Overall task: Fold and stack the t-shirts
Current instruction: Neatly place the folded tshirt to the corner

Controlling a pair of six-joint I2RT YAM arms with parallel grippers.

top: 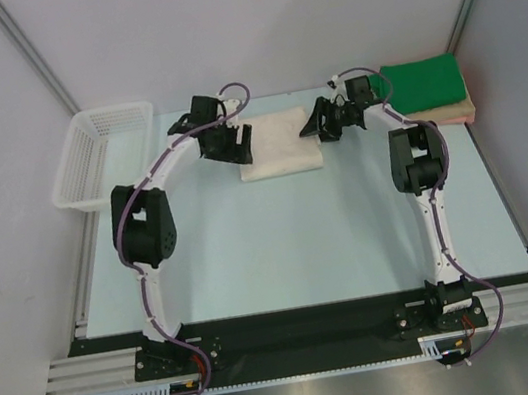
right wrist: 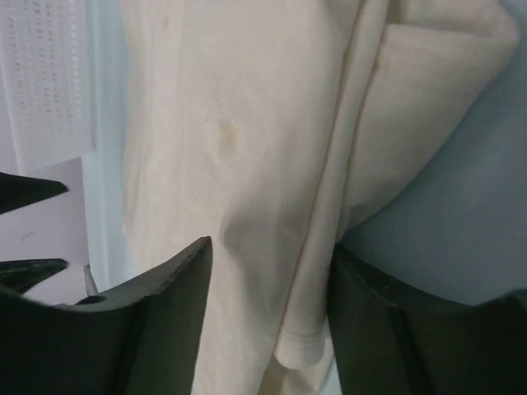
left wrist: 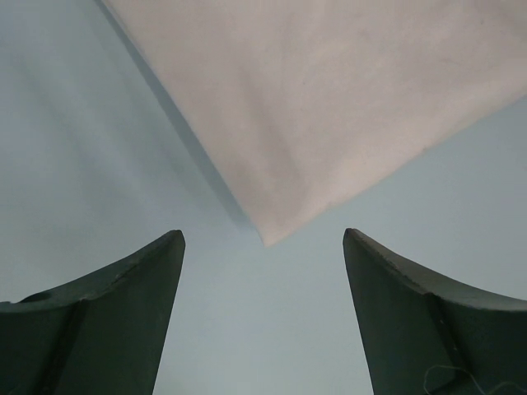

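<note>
A cream-white t-shirt lies folded at the back middle of the table. My left gripper hangs at its left edge, open; in the left wrist view the jaws stand wide over bare table, with the shirt's corner just ahead of them. At the shirt's right edge my right gripper is closing, its jaws straddling the folded edge of the cream cloth, and its right fingertip is partly under the cloth. A bright green t-shirt rests folded on a peach-tan one at the back right.
A white lattice basket stands at the back left corner, also showing in the right wrist view. Grey walls close in the table behind and on both sides. The light blue table stretches toward the arm bases.
</note>
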